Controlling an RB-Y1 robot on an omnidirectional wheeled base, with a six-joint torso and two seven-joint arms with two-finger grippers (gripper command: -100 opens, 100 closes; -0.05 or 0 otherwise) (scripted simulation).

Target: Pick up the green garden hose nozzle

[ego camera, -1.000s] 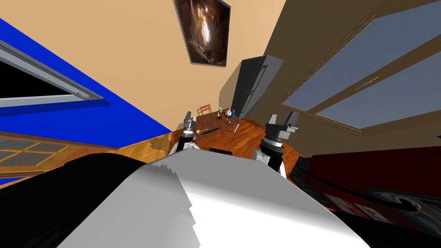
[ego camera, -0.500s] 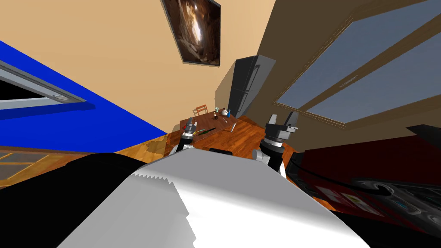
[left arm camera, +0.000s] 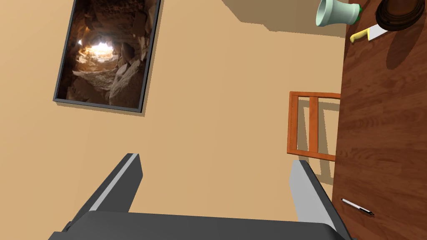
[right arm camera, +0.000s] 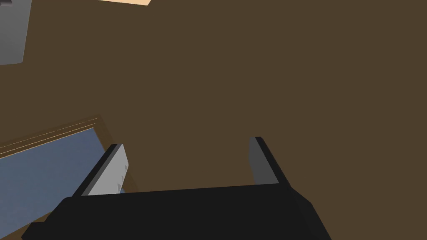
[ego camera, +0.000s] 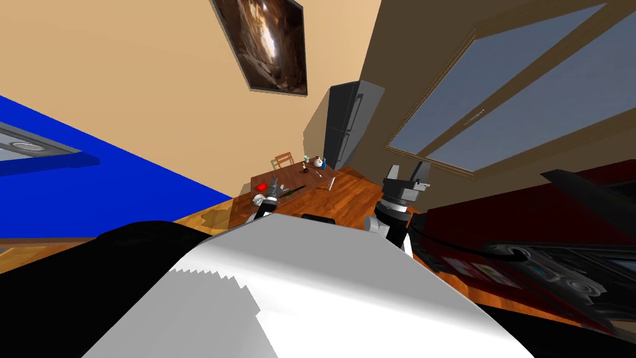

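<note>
I am holding my left gripper [left arm camera: 214, 160] with its jaws spread wide, and a plain stretch of tan wall is showing between them. Just beyond one finger [left arm camera: 306, 196] a thin pen [left arm camera: 357, 207] is lying on the brown wooden table [left arm camera: 383, 125], and an orange chair [left arm camera: 312, 125] is standing against that table's edge. Farther along the table, a yellow-handled knife [left arm camera: 367, 34] is lying between a pale green flared cup-like thing [left arm camera: 335, 11] and a dark brown round thing [left arm camera: 398, 12]. A framed picture [left arm camera: 106, 54] is hanging on the wall out past my other finger. From the head view, this hand is hovering at the near left corner of the table. The green nozzle [ego camera: 292, 192], as far as I am able to make it out, is the small dark green stick-like thing lying on the tabletop just beside that hand, apart from its fingers; it is too small for me to tell more. A red thing [ego camera: 261, 186] is lying near it, and a white rounded pot [ego camera: 318, 163] is standing at the far end. My right gripper [ego camera: 407, 172] is hanging to the right of the table, well apart from everything on it, its jaws spread too. A tall dark grey cabinet [ego camera: 345, 127] is standing beyond the table in the corner.
</note>
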